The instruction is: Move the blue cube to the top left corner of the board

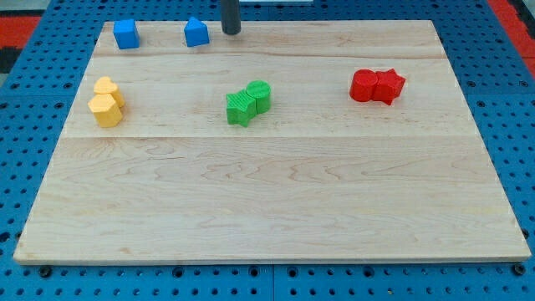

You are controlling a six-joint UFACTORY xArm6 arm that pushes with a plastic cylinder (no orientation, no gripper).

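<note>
Blue cube (126, 34), upper left of frame: light, rigid, slides easily; push flat right face; my tip (231, 32) apart, no fingers

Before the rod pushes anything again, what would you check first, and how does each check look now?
1. Blue cube located: ok, near the board's top left corner.
2. Already fully in the corner: cannot tell.
3. My tip beside the cube: not ok; it stands right of the other blue block, which lies between them.
4. Yellow blocks out of the way: ok, lower down.
5. Green blocks and red blocks out of the way: ok.
</note>
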